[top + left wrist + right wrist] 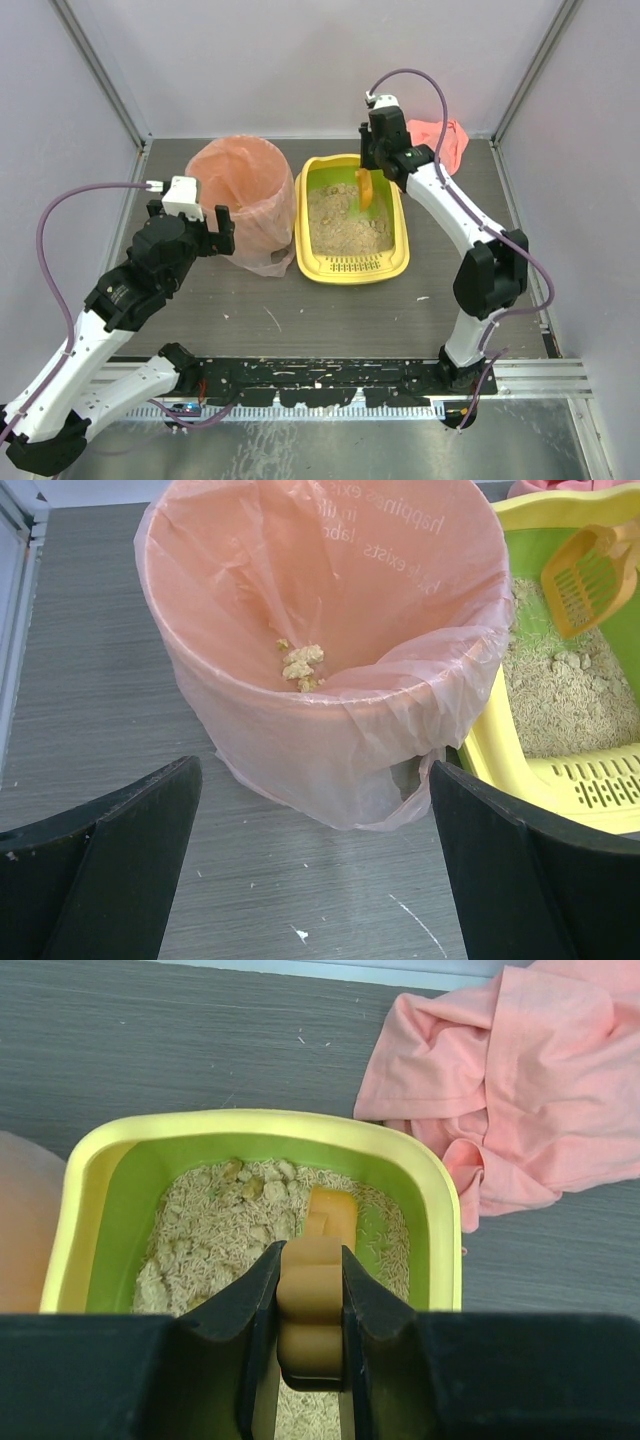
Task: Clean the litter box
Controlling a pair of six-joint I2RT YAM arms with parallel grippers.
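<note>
Where the litter box sits: on the gray desk (300,315), between the arms, with its long axis running away from them.
Litter box look: the litter box (352,268) is a yellow rectangular tray with rounded corners, green inside, with a band of slots across the rim at its near end.
Litter: beige, sandy litter (210,1230) covers the floor, with pale lumps (250,1175) gathered towards the far wall.
Right pincer: the right pincer (310,1260) hangs over the tray's far half, its fingers narrowed onto the handle of an orange scoop (365,190).
Scoop: the slotted blade points down into the tray, near the far right corner.
Left pincer: the left pincer (315,780) is spread wide and holds nothing; the tray lies off to its right.
Bin: a round bin (280,750) lined with a pink bag stands just beside the tray's left wall, straight ahead of the left pincer, with a few beige clumps (303,663) at its bottom.
Cloth: a crumpled pink cloth (530,1080) lies on the desk past the tray's far right corner.
Hidden: the right wrist's own body covers the tray's near half, and the left wrist view cuts the tray off at its right edge.
Unclear: whether the blade touches the litter or carries any.
</note>
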